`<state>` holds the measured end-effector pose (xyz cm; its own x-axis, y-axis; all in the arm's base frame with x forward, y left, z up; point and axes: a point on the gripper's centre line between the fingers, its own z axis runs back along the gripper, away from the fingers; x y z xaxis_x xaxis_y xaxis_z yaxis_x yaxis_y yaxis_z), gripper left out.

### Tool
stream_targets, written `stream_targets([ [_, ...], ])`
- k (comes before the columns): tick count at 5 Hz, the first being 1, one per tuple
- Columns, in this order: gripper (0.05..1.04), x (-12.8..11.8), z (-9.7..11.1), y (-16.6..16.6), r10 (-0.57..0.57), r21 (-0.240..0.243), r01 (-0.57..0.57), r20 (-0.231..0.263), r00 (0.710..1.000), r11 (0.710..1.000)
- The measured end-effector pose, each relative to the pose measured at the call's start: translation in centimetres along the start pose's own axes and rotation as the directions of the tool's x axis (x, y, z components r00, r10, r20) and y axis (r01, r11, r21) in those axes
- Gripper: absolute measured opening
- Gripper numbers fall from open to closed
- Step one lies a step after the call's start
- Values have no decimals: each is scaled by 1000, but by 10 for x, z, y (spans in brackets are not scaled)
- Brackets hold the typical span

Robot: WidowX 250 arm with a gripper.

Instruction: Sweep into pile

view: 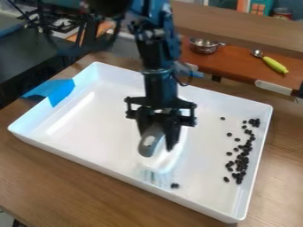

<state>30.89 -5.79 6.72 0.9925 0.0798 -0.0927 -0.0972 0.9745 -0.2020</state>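
There's 1 white tray point(112, 175), 1 grey-handled brush point(148, 146), approx. 30-odd dark beans point(239, 162) (bunched, exact no. unclear), 1 gripper point(158, 141), 1 pc. blue tape point(60, 91) on tray, 1 metal pot point(203, 46), 1 spoon point(274, 64) w/ yellow-green handle, 1 jar point(283, 13) in bkgd.

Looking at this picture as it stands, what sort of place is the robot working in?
Probably a robotics lab or workshop: a blue and black robot arm hangs over a white tray of dark beans, and blue tape is stuck on the tray's edge.
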Motion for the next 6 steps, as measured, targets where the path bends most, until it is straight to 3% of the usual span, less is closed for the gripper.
stream_targets([
  [3,486,19,-9,-39,75,-66,-73,27,997,995],
  [5,486,26,-8,-65,87,-117,-89,-15,996,989],
  [6,486,21,0,-52,83,-138,-93,-77,994,986],
])
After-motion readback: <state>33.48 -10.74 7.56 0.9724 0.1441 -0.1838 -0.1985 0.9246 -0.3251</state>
